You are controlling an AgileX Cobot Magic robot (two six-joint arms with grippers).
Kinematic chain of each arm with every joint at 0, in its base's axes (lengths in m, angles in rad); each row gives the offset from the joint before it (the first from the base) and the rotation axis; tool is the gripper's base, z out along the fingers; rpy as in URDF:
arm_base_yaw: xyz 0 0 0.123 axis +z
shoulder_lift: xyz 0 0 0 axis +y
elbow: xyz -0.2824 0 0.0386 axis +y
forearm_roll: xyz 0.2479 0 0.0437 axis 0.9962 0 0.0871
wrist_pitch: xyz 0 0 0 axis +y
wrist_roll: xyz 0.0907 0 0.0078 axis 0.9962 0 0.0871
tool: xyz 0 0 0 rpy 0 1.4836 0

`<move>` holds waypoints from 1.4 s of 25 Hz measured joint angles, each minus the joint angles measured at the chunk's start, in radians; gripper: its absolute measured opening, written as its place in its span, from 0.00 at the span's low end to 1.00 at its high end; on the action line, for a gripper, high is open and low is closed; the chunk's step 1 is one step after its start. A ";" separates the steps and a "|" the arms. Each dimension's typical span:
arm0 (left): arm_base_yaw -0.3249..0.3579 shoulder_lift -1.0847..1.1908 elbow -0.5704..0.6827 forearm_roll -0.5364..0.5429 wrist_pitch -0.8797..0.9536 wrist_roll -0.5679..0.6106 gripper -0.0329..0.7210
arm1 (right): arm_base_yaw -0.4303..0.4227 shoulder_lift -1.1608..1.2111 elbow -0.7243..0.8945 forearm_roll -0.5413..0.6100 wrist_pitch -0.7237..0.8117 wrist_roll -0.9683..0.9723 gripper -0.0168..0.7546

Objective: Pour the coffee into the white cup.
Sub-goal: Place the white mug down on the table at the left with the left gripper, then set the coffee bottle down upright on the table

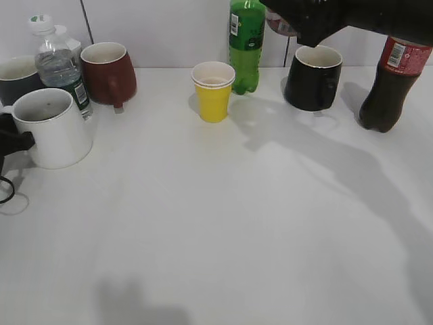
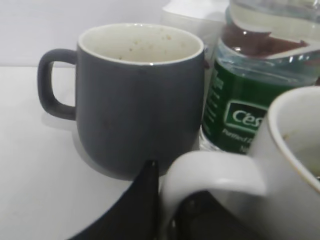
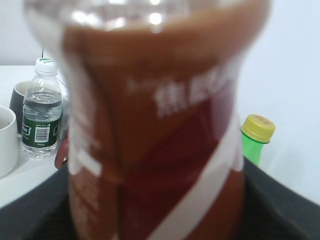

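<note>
The white cup (image 1: 51, 128) stands at the left of the table, upright. My left gripper (image 1: 12, 143) is shut on its handle; in the left wrist view the dark fingers (image 2: 172, 210) clasp the white handle (image 2: 215, 172). My right gripper (image 1: 301, 20) is raised at the back, above the black mug, and is shut on the coffee bottle (image 1: 279, 24). That bottle (image 3: 155, 125) fills the right wrist view with brown liquid and a red and white label. Its neck is out of view.
Behind the white cup stand a grey mug (image 2: 135, 100), a water bottle (image 1: 61, 68) and a maroon mug (image 1: 108, 71). Along the back are a yellow paper cup (image 1: 213, 91), a green soda bottle (image 1: 245, 40), a black mug (image 1: 313, 78) and a cola bottle (image 1: 389, 84).
</note>
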 joint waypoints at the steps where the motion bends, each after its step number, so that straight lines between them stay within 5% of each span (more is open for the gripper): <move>1: 0.000 0.000 0.000 0.001 -0.004 -0.004 0.15 | 0.000 0.000 0.000 0.000 0.000 0.000 0.70; 8: 0.000 -0.029 0.048 -0.003 -0.040 -0.010 0.31 | 0.000 0.000 0.000 0.001 0.000 0.000 0.70; 22: 0.000 -0.232 0.231 -0.046 -0.044 -0.011 0.36 | 0.000 0.000 0.008 0.135 0.156 0.001 0.70; 35: -0.001 -0.520 0.259 0.178 -0.012 -0.097 0.36 | 0.000 0.028 0.275 0.459 0.150 -0.169 0.70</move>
